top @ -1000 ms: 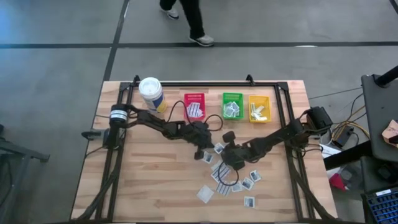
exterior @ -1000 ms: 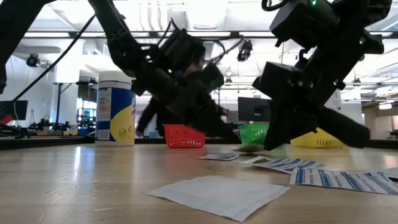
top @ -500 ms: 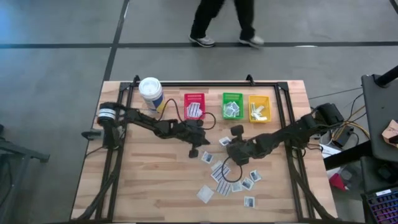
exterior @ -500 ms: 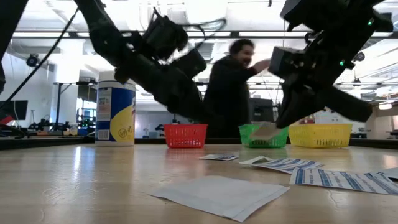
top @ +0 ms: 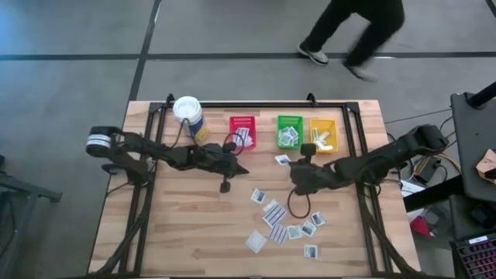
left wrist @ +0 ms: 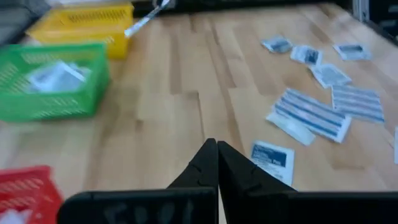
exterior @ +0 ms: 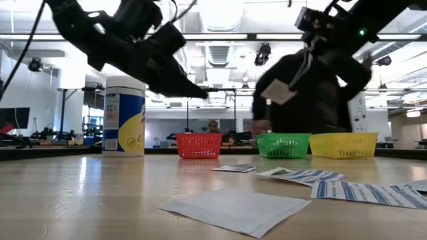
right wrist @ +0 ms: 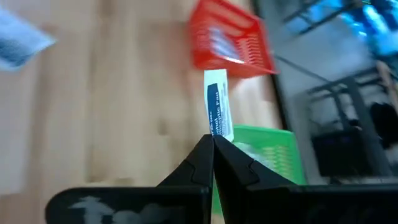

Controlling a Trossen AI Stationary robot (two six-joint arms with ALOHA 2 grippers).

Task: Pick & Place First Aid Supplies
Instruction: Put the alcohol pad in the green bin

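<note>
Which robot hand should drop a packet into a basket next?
The right hand. It is shut on a white packet, lifted close to the green bin. The left hand is shut and holds nothing.

Wood-plank table (top: 186, 225), somewhat glossy; paper packets (top: 273, 215); perforated bins (top: 289, 132), probably plastic.

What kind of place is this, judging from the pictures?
Probably a robotics lab or open workshop: a wooden table with a metal frame and two robot arms stands on a concrete floor, ceiling lights and monitors show behind, and a person walks past.
</note>
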